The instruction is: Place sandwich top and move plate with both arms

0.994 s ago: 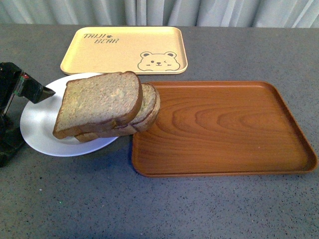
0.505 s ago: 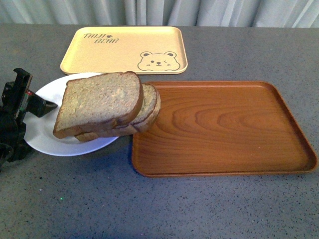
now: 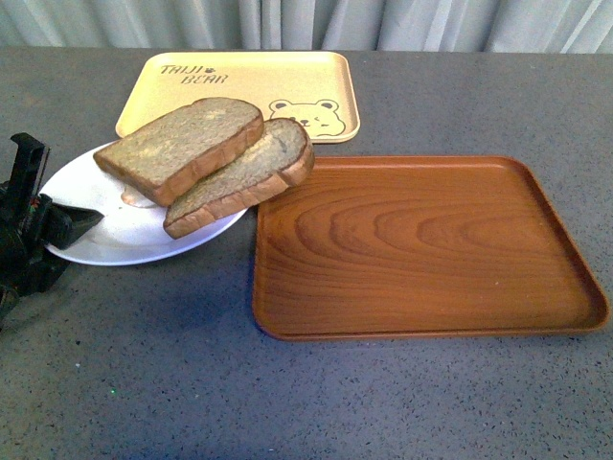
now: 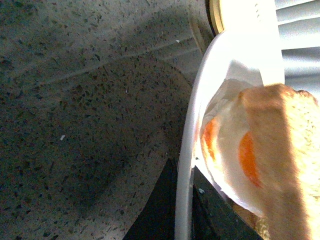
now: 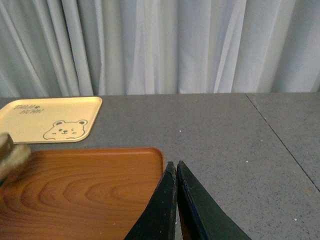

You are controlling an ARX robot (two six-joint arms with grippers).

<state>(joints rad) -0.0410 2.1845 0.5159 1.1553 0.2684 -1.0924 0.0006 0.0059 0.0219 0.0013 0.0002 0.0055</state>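
Note:
The white plate (image 3: 115, 240) sits left of centre with its right edge near the wooden tray. The sandwich top (image 3: 182, 144), a squarish speckled slice, lies on a round-ended slice (image 3: 244, 177), offset to its left. A bit of pale filling (image 3: 139, 198) shows under them. My left gripper (image 3: 57, 225) is shut on the plate's left rim. In the left wrist view the rim (image 4: 187, 165) runs between the black jaws of the left gripper (image 4: 182, 190), beside white and orange filling (image 4: 225, 155). My right gripper (image 5: 175, 167) is shut and empty above the wooden tray's corner.
A brown wooden tray (image 3: 421, 249) lies right of the plate, also in the right wrist view (image 5: 75, 185). A yellow bear-print tray (image 3: 239, 91) lies behind the plate, also in the right wrist view (image 5: 47, 120). Grey curtains hang behind the table.
The plate has changed tilt in my left gripper. The bread slices have shifted toward the far side and fanned apart, baring some filling. The left gripper has dropped lower at the rim.

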